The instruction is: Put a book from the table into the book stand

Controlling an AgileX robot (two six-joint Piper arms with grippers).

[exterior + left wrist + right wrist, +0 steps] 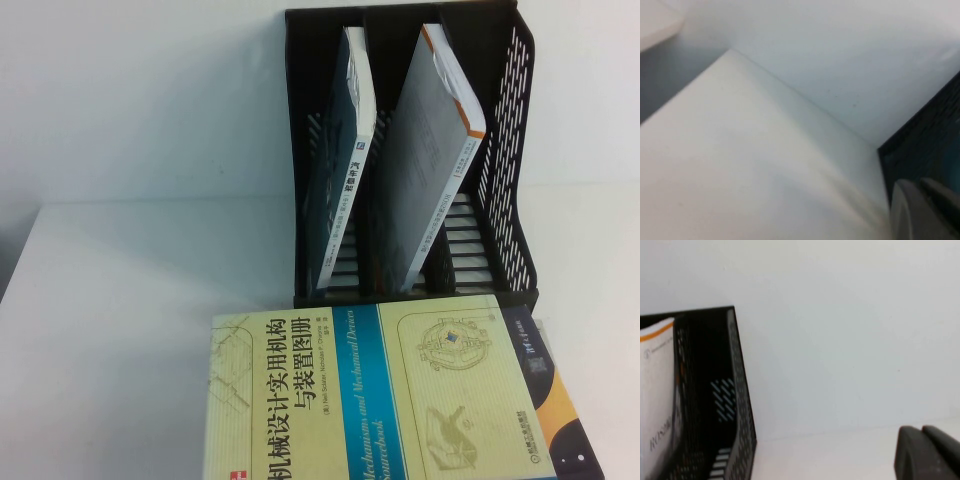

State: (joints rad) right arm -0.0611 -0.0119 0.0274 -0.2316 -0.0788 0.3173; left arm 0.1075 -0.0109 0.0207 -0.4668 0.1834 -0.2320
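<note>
The pale yellow-cream book [380, 400] with a blue band and black Chinese title lies at the near edge of the high view, in front of the black book stand [510, 150]. The stand's right slot is empty. Neither gripper shows in the high view. My left gripper [922, 210] shows only in its wrist view, fingers together and holding nothing, over the white table [740, 165] beside the stand's wall [925, 145]. My right gripper [925, 452] also has its fingers together and holds nothing, to the right of the stand [737, 390].
A teal-covered book [345, 170] leans in the stand's left slot and an orange-edged grey book [435, 160] in the middle slot; the latter also shows in the right wrist view [657, 390]. A black book [570, 420] lies under the cream book's right side. White table [120, 300] spreads left.
</note>
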